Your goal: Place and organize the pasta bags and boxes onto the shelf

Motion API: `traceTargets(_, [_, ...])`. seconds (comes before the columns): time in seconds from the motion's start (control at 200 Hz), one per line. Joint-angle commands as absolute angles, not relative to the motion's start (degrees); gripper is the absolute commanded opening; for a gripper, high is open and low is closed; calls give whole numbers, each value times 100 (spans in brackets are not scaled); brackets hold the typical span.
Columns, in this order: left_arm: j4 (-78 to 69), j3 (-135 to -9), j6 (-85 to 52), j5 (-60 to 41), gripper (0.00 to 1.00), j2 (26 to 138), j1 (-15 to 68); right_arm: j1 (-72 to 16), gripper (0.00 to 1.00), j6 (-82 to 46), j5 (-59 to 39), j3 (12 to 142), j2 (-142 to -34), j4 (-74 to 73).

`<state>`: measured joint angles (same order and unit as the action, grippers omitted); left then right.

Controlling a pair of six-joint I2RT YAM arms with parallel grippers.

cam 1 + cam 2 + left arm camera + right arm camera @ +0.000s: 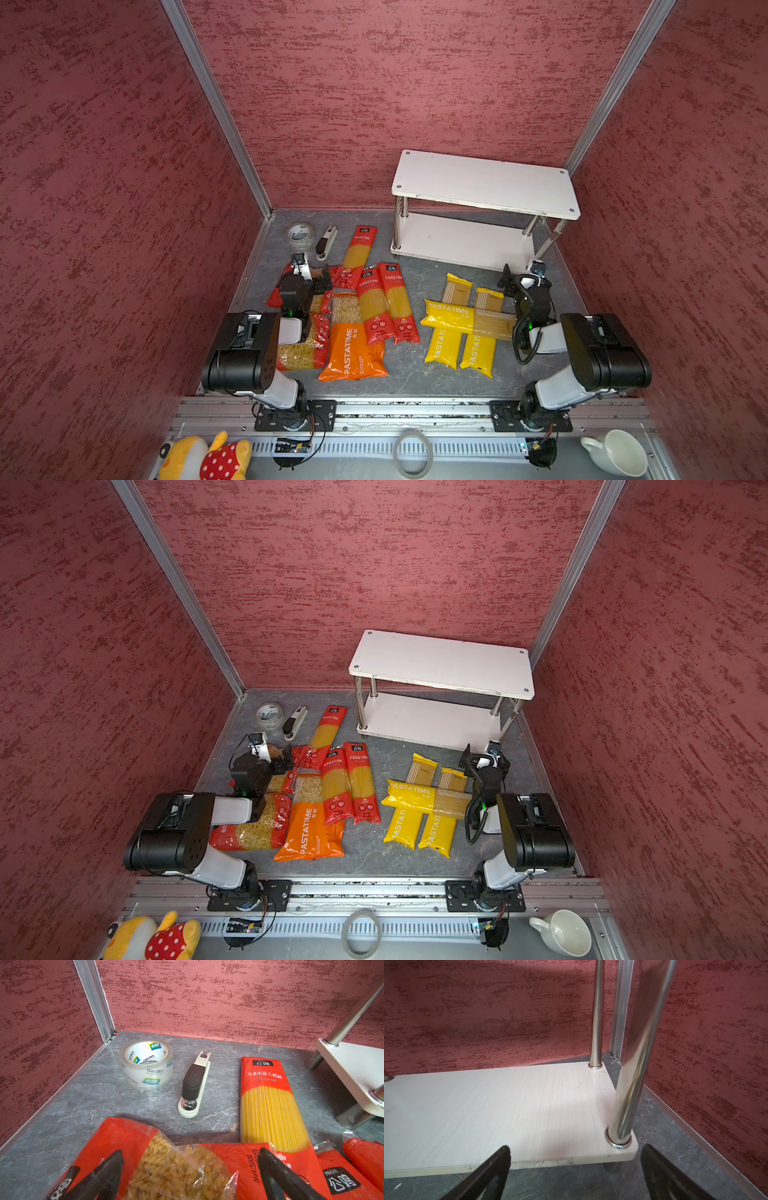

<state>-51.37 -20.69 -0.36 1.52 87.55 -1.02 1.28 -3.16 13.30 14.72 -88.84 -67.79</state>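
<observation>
Pasta bag (166, 1169) under left gripper (191, 1154), jaws spread

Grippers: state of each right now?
Left gripper: open, holding nothing, jaws over a red short-pasta bag.
Right gripper: open, holding nothing, facing the shelf.

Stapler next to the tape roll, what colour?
Off-white stapler with a black top; clearest in the left wrist view.
</observation>
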Motion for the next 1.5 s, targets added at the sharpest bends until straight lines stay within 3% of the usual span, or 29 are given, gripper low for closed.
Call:
traceTargets(0.0, [-5159,-2153,-11,98,100,8796,-127,121,99,-337,1441,1523,-8889,-6849])
traceTargets(0.235, [-5103,-2162,-83,-120,100,8774,-237,116,99,-341,1441,1538,-8901,-6820])
traceTargets(0.406, [-4817,-2266,-38,300,100,8584,-80,91,99,-201,1205,1503,-8544,-6624])
traceTargets(0.651, [-3721,-2507,-149,1662,100,7927,338,-252,99,-474,2017,1967,-7079,-4592])
traceTargets(0.797, [-2217,-2895,-497,2273,100,7269,749,-505,99,-1674,3028,3112,-6539,-1471])
traceTargets(0.867, [-1814,-2994,-435,2751,100,6898,1087,-503,99,-2134,2605,3789,-6434,-90])
traceTargets(0.972, [-998,-3270,-674,2979,100,6448,1400,-438,99,-3137,1584,3814,-6061,228])
traceTargets(1.027, [-516,-3457,-934,2710,100,6270,1426,-399,94,-3183,569,3470,-5751,-365])
traceTargets(1.127, [204,-3767,-1643,2077,100,6101,1331,-433,86,-3914,84,3518,-5688,-283])
traceTargets(1.313, [637,-3830,-2146,408,100,5726,851,-954,84,-4419,53,3818,-5862,147])
traceTargets(1.498, [1066,-3902,-2404,-134,100,5654,907,-1590,83,-4695,286,3634,-5881,16])
